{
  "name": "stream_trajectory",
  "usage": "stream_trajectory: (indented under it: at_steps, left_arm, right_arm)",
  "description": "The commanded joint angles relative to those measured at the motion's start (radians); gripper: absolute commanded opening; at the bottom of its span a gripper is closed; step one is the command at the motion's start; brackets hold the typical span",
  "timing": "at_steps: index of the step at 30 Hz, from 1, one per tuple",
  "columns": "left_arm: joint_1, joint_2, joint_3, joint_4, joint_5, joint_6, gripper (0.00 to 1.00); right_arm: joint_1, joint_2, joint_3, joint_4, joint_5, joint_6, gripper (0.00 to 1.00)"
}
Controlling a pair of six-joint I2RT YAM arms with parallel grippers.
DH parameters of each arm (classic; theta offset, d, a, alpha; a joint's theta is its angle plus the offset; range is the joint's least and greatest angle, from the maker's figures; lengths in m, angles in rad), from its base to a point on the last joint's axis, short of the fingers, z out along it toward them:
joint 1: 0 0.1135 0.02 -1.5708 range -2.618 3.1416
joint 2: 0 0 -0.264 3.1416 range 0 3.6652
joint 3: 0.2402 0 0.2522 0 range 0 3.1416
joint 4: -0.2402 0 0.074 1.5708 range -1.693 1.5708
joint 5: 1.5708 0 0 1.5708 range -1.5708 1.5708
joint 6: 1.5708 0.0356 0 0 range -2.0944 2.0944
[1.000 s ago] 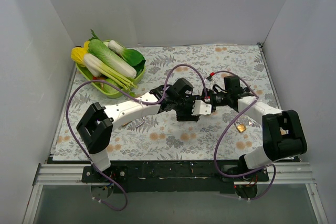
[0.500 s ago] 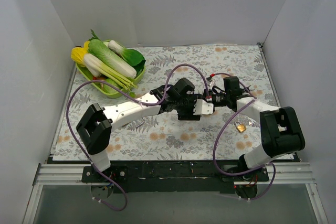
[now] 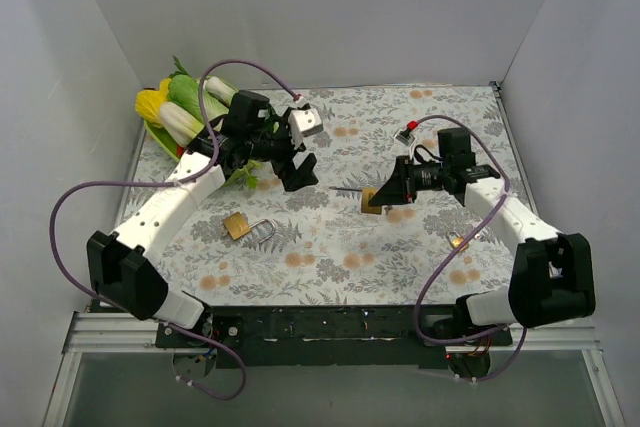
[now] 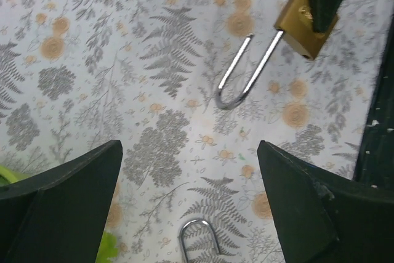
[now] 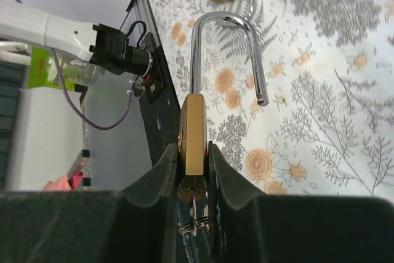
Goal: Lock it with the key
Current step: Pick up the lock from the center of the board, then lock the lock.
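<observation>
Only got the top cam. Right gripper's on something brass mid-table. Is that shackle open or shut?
Observer: Open. The right wrist view shows the padlock pinched in the right gripper, with the shackle's free end clear of the body.
Operator: Key in it?
Observer: A silvery ring hangs under the body in that view. I can't make out a key blade.
Operator: Left gripper holding anything?
Observer: No. The left wrist view shows the left gripper wide open with nothing in it. The loose padlock lies below it, and only its shackle is in frame.
</observation>
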Motion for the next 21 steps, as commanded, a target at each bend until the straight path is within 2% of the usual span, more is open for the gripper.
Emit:
stream_trajectory:
  at_steps: [1,8,14,17,21]
  left_arm:
    - [-0.014,-0.08,-0.071,0.002,0.226,-0.097,0.9]
    - [-0.02,-0.179,-0.156,0.182,0.304,-0.087,0.86]
    - [-0.137,-0.216,-0.203,0.242,0.222,-0.016,0.79]
    - [-0.182,-0.208,-0.209,0.246,0.208,-0.01,0.67]
    - [-0.195,-0.193,-0.194,0.243,0.209,-0.048,0.38]
  right_arm:
    - [-0.002,-0.113,0.097,-0.044,-0.141,-0.134,0.01]
    - [0.001,-0.2,0.146,-0.026,-0.239,-0.112,0.01]
    - [0.028,-0.262,0.137,0.045,-0.229,-0.042,0.01]
    - [0.036,-0.269,0.137,0.057,-0.224,-0.036,0.01]
    - [0.037,-0.289,0.146,0.076,-0.209,-0.04,0.01]
